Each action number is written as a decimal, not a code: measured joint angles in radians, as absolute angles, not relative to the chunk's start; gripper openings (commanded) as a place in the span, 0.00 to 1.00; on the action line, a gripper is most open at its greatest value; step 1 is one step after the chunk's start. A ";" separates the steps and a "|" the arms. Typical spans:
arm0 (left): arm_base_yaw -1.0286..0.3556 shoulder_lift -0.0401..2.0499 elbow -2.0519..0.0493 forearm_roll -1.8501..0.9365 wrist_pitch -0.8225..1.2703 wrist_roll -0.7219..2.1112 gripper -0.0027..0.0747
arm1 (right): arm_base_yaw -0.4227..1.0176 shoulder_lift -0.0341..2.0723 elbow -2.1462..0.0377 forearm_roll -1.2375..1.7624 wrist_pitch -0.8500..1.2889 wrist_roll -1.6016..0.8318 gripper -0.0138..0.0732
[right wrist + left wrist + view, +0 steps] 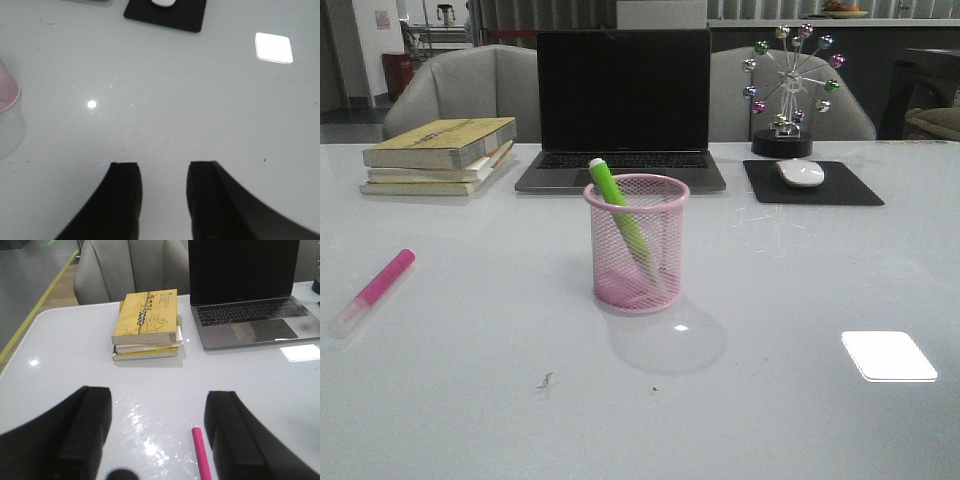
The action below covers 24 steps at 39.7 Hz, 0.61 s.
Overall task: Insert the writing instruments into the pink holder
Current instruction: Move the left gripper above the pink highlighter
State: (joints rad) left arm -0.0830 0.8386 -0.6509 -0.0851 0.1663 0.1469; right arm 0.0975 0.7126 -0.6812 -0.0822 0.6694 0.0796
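- Front view: the cup [636, 244] stands upright in front of the laptop [623, 105], and the green marker [621, 214] already leans inside it, its green end poking above the rim. The pink marker [372, 291] lies flat, well to the left of the cup and nearer the camera, in front of the books [438, 156]. Neither arm shows here.
- Handling, as a guess: the pink marker looks light, stiff and smooth-bodied, so it may roll or slip; pinching it across the pink barrel near mid-length seems safest, rather than on the pale cap. The mesh cup looks light and could tip if nudged.
- Left wrist view: the left gripper [159, 432] is spread wide and empty above the table [65, 355], with the pink marker [202, 453] just inside its one finger, the books [146, 322] beyond.
- Right wrist view: the right gripper [163, 200] is parted, holding nothing, over bare table [165, 90]; the cup's edge [7, 92] sits at the frame's side, the mouse pad [165, 15] beyond.
- Surface and room: a glossy white tabletop with lamp glare; grey chairs [460, 88] stand behind the laptop, and a wheel ornament [788, 88] beside it.
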 measured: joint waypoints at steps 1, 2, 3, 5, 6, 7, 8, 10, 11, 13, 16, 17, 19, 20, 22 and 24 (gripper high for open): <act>-0.083 0.839 -0.651 -0.085 0.171 0.147 0.62 | 0.093 0.703 -0.670 -0.082 0.671 0.086 0.58; -0.083 0.839 -0.651 -0.085 0.174 0.147 0.62 | 0.091 0.697 -0.662 -0.082 0.673 0.093 0.58; -0.083 0.839 -0.651 -0.085 0.179 0.147 0.62 | 0.091 0.689 -0.653 -0.082 0.676 0.097 0.58; -0.083 0.839 -0.651 -0.085 0.186 0.147 0.62 | 0.091 0.681 -0.641 -0.082 0.680 0.105 0.58; -0.083 0.839 -0.651 -0.085 0.188 0.147 0.62 | 0.091 0.679 -0.637 -0.082 0.684 0.104 0.58; -0.083 0.839 -0.651 -0.085 0.190 0.147 0.62 | 0.091 0.678 -0.635 -0.082 0.684 0.107 0.58; -0.083 0.839 -0.651 -0.085 0.189 0.147 0.62 | 0.091 0.677 -0.632 -0.082 0.686 0.107 0.58; -0.083 0.839 -0.653 -0.085 0.194 0.147 0.62 | 0.091 0.677 -0.632 -0.082 0.686 0.109 0.58; -0.083 0.840 -0.653 -0.085 0.197 0.147 0.62 | 0.091 0.677 -0.632 -0.082 0.686 0.111 0.58; -0.083 0.844 -0.660 -0.085 0.205 0.147 0.62 | 0.091 0.677 -0.632 -0.082 0.686 0.113 0.58; -0.083 0.861 -0.686 -0.085 0.226 0.147 0.62 | 0.091 0.677 -0.632 -0.082 0.686 0.113 0.58; -0.083 0.871 -0.695 -0.089 0.240 0.147 0.62 | 0.091 0.677 -0.632 -0.082 0.686 0.113 0.58; -0.083 0.891 -0.722 -0.103 0.265 0.147 0.62 | 0.091 0.677 -0.632 -0.082 0.686 0.113 0.58; -0.083 0.907 -0.734 -0.115 0.285 0.147 0.62 | 0.091 0.677 -0.632 -0.082 0.686 0.113 0.58; -0.083 0.938 -0.766 -0.136 0.322 0.147 0.62 | 0.091 0.677 -0.632 -0.082 0.686 0.116 0.58; -0.083 0.975 -0.803 -0.153 0.362 0.147 0.62 | 0.091 0.677 -0.632 -0.082 0.686 0.116 0.58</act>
